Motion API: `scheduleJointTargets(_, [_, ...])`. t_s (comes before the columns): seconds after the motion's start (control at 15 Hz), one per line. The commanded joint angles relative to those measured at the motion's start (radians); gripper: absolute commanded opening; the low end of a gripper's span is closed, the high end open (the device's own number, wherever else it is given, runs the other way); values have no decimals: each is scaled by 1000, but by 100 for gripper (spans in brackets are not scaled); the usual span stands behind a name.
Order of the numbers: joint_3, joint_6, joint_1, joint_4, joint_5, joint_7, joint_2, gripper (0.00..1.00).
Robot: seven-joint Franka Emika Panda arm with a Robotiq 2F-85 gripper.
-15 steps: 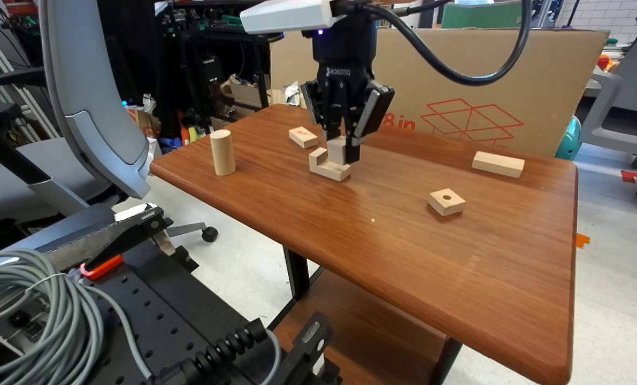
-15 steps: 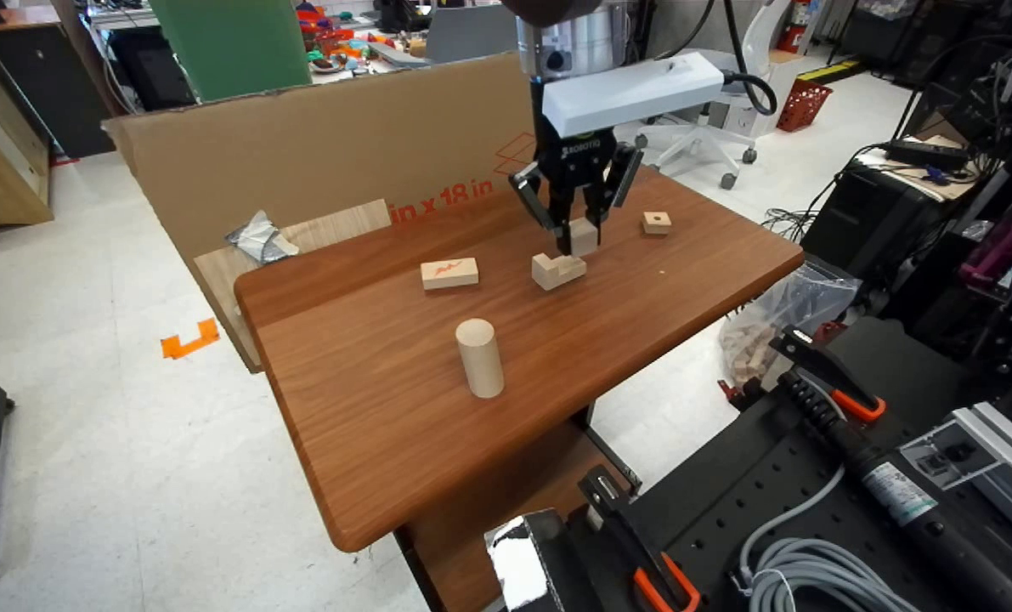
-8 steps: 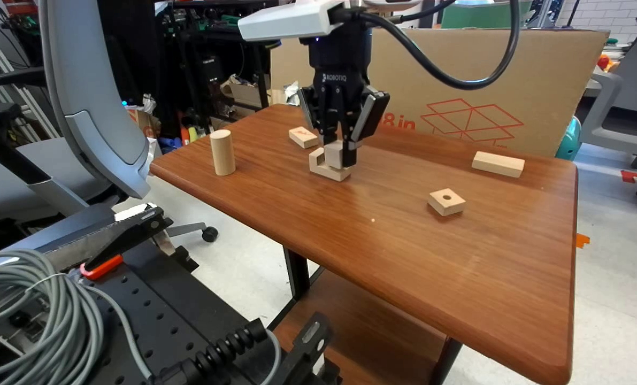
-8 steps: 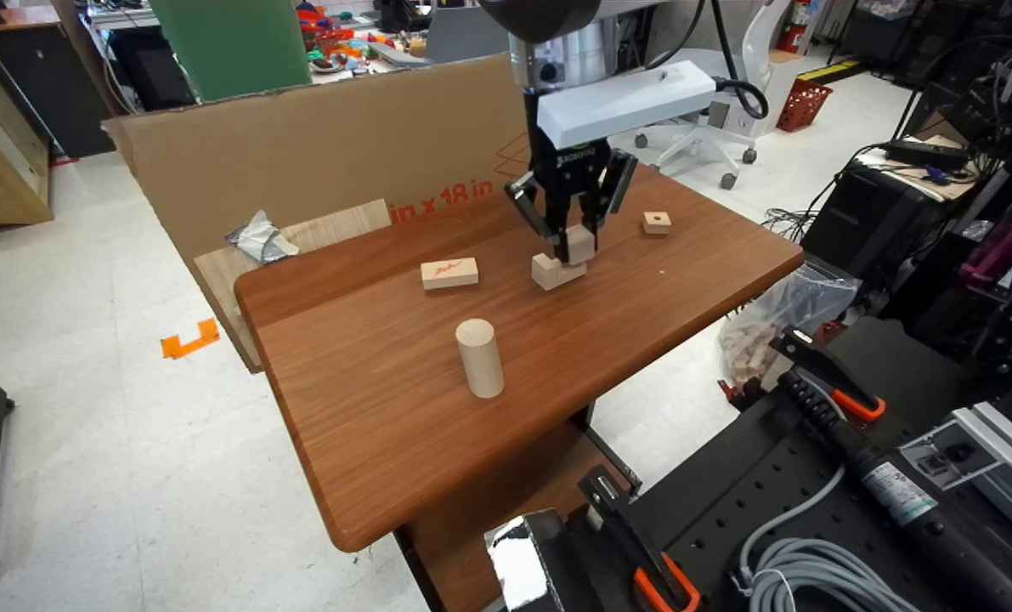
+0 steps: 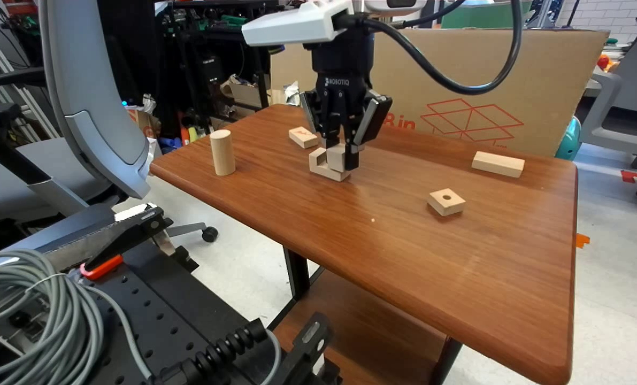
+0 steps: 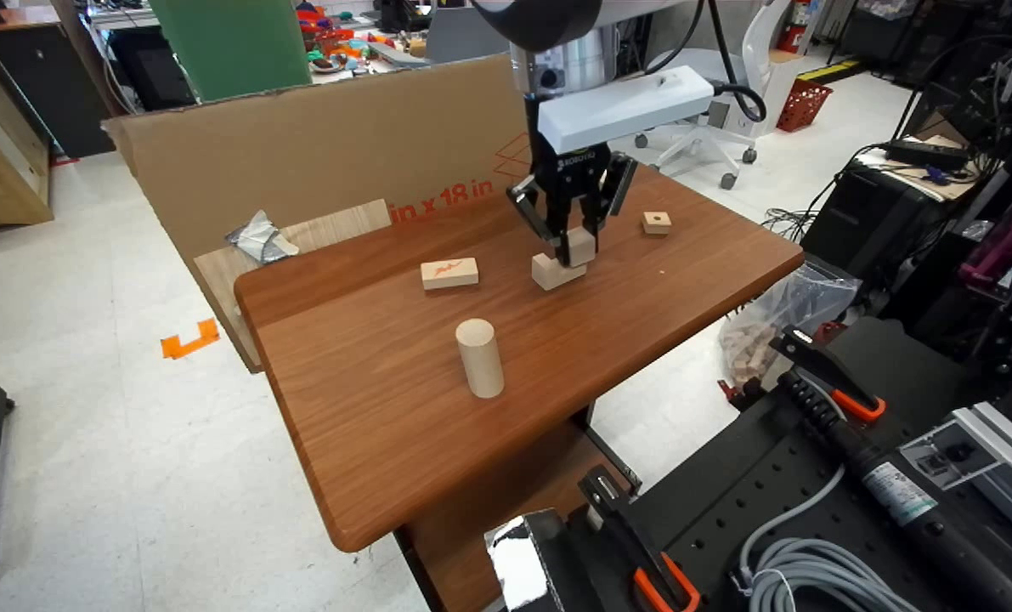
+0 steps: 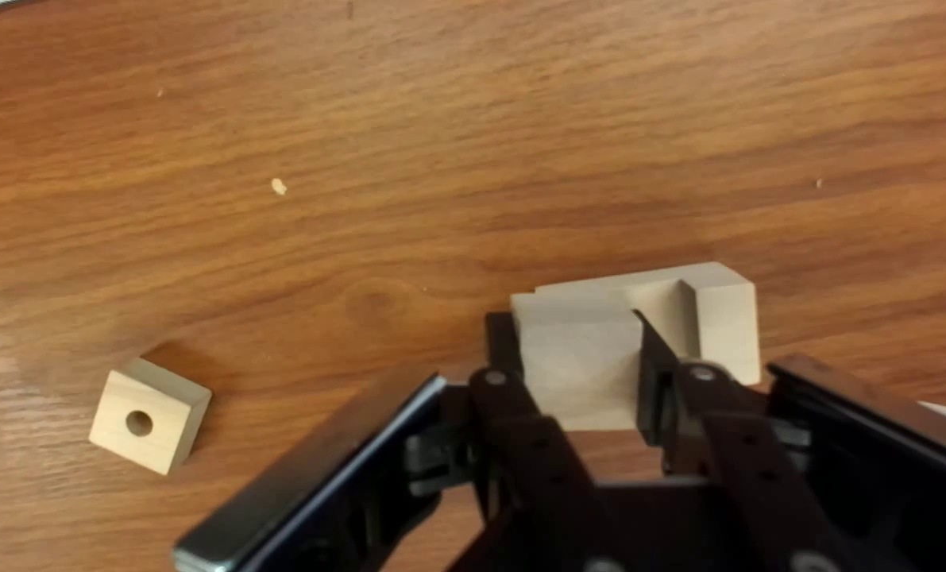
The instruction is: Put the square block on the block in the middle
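My gripper [image 5: 343,153] points down and is shut on the square block [image 5: 336,158], a plain light-wood cube, in both exterior views. In the wrist view the two black fingers [image 7: 580,357] press its left and right sides; the cube [image 7: 580,381] fills the gap. The block in the middle [image 5: 326,172] lies on the table under it, light wood with a low flat part and a raised end. The cube is over the low part, with a gap to the raised end [image 7: 727,322]. I cannot tell whether it touches. The cube and fingers hide some of the middle block [image 6: 548,272].
An upright wooden cylinder [image 5: 223,152] stands near the table edge. A slab with orange marks [image 6: 449,274] lies near the middle block. A holed square piece [image 7: 143,421] and a long bar [image 5: 498,164] lie farther off. A cardboard sheet [image 5: 553,80] stands behind the table.
My gripper has lowered only a little with the cube in it, over the low part of the middle block. In the last half second it moved only slightly. The middle block stayed put.
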Motion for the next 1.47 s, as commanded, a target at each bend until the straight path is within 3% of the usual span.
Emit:
scheduleJointTargets(0.0, [-9, -28, 17, 27, -32, 14, 13, 9])
scheduleJointTargets(0.07, [-10, -27, 19, 24, -33, 19, 10, 59])
scheduleJointTargets(0.2, [-13, -23, 23, 16, -38, 22, 3, 66])
scheduleJointTargets(0.53, [-17, 6, 18, -29, -40, 25, -48, 100])
scheduleJointTargets(1.27, [-69, 80, -101, -265, -22, -42, -417, 100])
scheduleJointTargets(1.33, [-58, 58, -91, -179, -34, -6, -322, 100])
scheduleJointTargets(1.4, [-58, 57, -102, -196, -34, -12, -349, 100])
